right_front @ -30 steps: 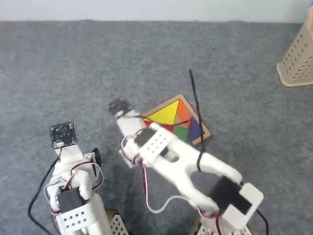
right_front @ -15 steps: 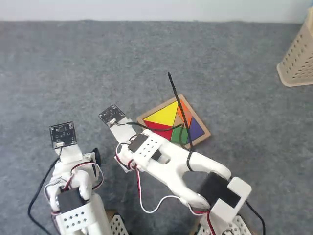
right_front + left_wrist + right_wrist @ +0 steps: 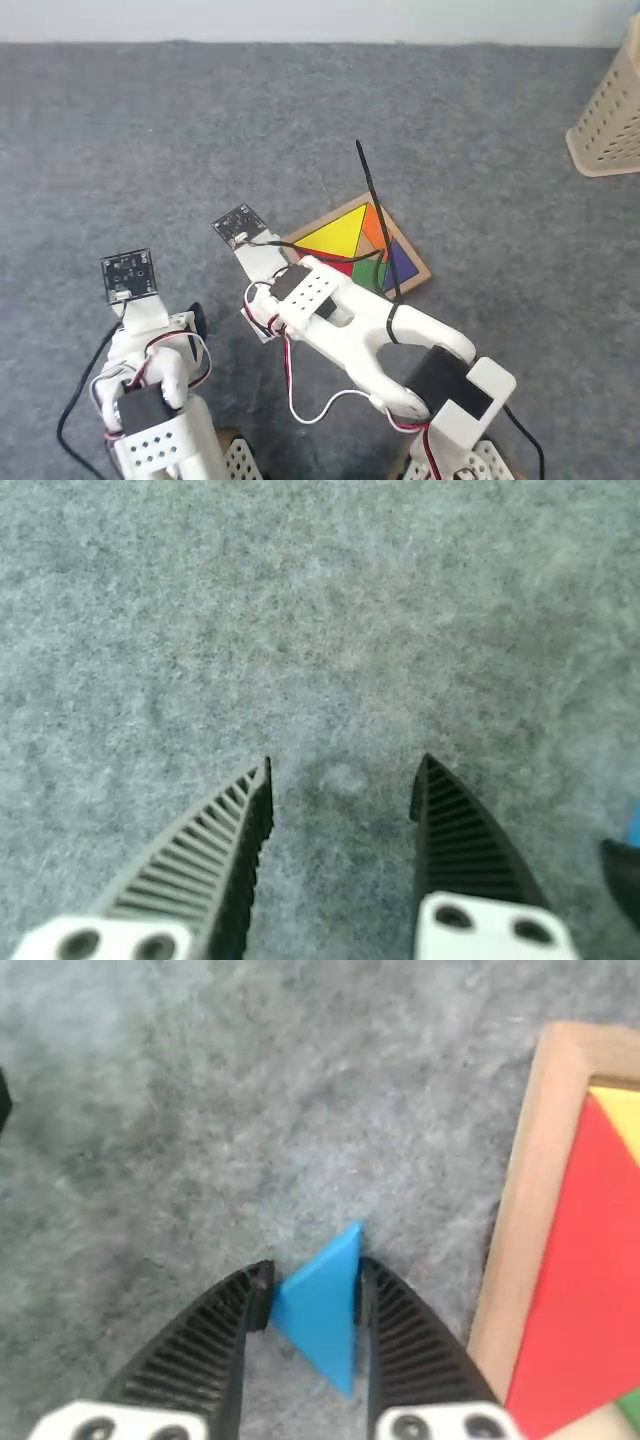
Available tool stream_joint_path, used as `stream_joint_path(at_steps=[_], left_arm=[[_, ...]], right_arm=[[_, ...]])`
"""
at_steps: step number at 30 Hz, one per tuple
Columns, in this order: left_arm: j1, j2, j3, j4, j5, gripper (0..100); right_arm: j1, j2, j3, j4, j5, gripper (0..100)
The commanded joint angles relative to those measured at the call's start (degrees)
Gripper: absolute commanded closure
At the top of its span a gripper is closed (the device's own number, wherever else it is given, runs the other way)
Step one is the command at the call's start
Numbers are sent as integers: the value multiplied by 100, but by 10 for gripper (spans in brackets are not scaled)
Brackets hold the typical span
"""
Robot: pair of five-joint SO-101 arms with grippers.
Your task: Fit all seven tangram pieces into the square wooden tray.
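The square wooden tray [image 3: 416, 266] lies on the grey carpet with yellow [image 3: 340, 236], orange, red, green and purple pieces in it. In the right wrist view its rim [image 3: 520, 1222] runs beside a red piece [image 3: 580, 1300]. My right gripper [image 3: 312, 1268] is shut on a small blue triangle [image 3: 322, 1310], just off that rim over the carpet. From above, the right arm [image 3: 330, 305] covers the tray's near left corner and the triangle. My left gripper [image 3: 345, 770] hangs open over bare carpet at the near left [image 3: 193, 320], with nothing between its fingers.
A beige slatted basket [image 3: 610, 110] stands at the far right edge. A black cable [image 3: 378, 220] arches over the tray. Grey carpet spreads free to the far left and far middle. Both arm bases sit at the near edge.
The right arm swung a little to the left and nearer, then eased back toward the tray. The left arm has kept still.
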Motion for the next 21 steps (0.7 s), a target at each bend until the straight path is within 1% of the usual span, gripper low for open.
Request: stream_joint_path(at_steps=[1,4,10,13,15,17,21], left_arm=[[-26,-114,-75,18,-35,784],[-26,-114,-75,18,-35,784],[-26,-114,-75,18,-35,784],[-26,-114,-75,18,-35,784],[-26,-114,-75,18,-35,784],[-26,-114,-75,18,-35,784],[-26,-114,-75,18,-35,784]], right_arm=[[163,-453,-246,215,62,975],[207,-1112,-211,567,149,975],[207,-2167,-202,1675,1275,974],[338,-2422,-202,2264,1837,975],[426,-2466,-132,2422,2180,972],[409,-2466,132,2062,2013,971],[-110,-2457,844,831,1389,970]])
